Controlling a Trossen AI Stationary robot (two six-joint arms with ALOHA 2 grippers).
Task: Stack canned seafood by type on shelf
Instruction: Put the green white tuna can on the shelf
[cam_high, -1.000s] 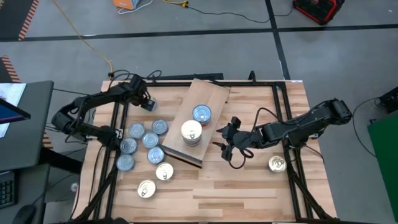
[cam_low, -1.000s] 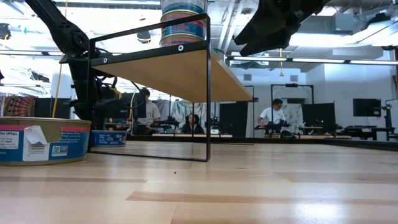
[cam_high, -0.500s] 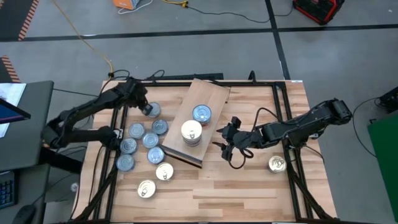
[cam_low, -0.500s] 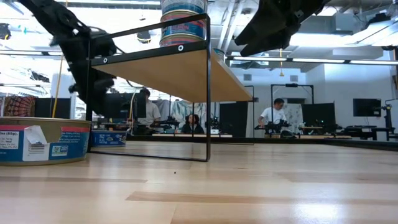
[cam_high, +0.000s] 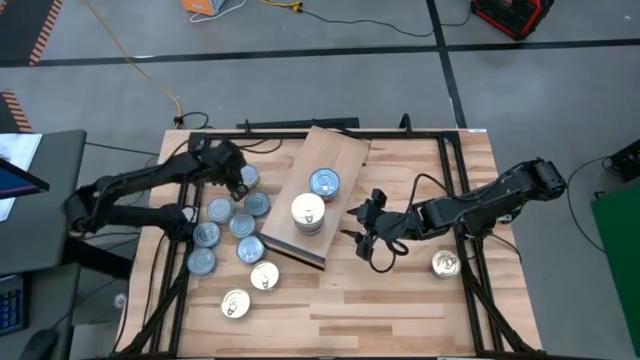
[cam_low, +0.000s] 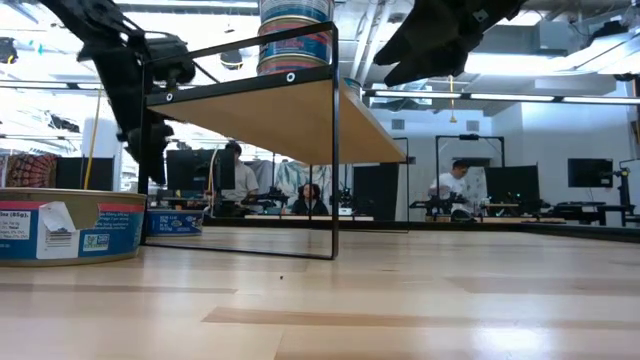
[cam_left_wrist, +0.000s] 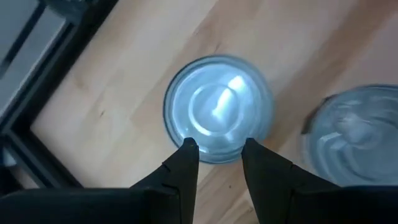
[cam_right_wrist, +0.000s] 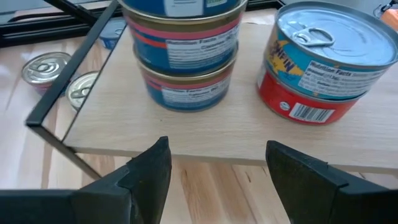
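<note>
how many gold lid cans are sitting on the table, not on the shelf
3 gold-lid cans: two near the front left, one alone on the right. Others may hide under the shelf.

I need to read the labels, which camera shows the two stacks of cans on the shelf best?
The right wrist view: both stacks stand on the shelf close up, labels facing. The high view shows only their lids; the low view, one stack's side; the left wrist view, neither.

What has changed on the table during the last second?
The left gripper rose a little, now hovering over a silver-topped can, its fingers narrower. The right gripper, shelf stacks and other cans stayed put.
</note>
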